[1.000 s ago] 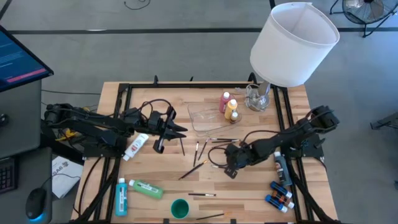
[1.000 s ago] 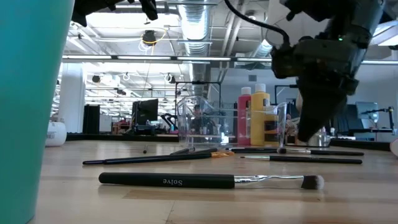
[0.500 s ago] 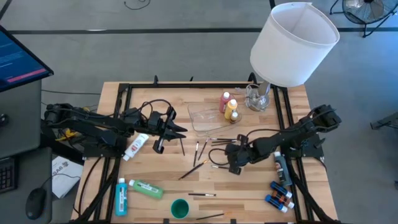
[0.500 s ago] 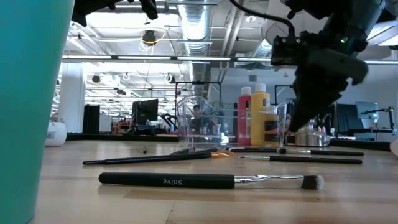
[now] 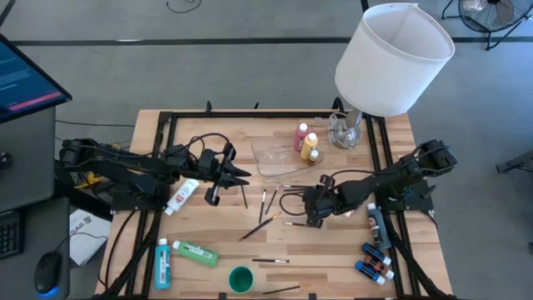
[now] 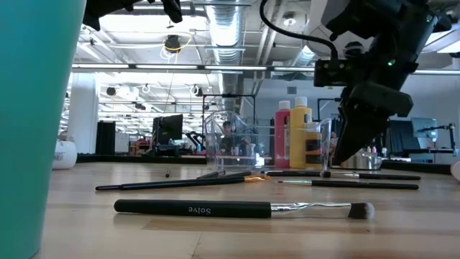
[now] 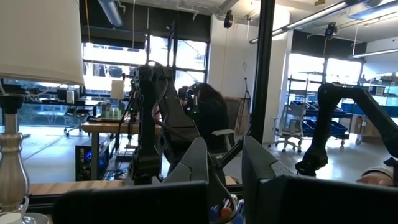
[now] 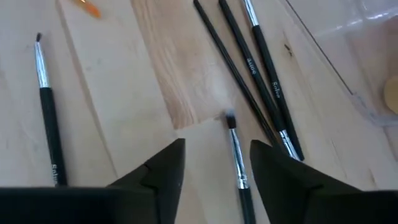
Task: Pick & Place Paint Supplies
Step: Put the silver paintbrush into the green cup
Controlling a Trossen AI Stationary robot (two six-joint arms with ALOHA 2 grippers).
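**Right pincer parted over a brush**

My right pincer (image 5: 310, 218) hangs low over the middle of the bench (image 5: 333, 258), fingers (image 8: 163, 169) parted with a gap between them and gripping nothing. A thin dark-handled brush (image 8: 238, 171) lies on the wood in that gap, bristles pointing away from me. Three more brushes (image 8: 261, 68) lie side by side just beyond it, beside the clear tray (image 5: 279, 155). Pink and yellow bottles (image 5: 306, 142) stand at the tray's edge. My left pincer (image 5: 241, 176) waits closed and empty above the bench's left half, near a white tube (image 5: 181, 197).
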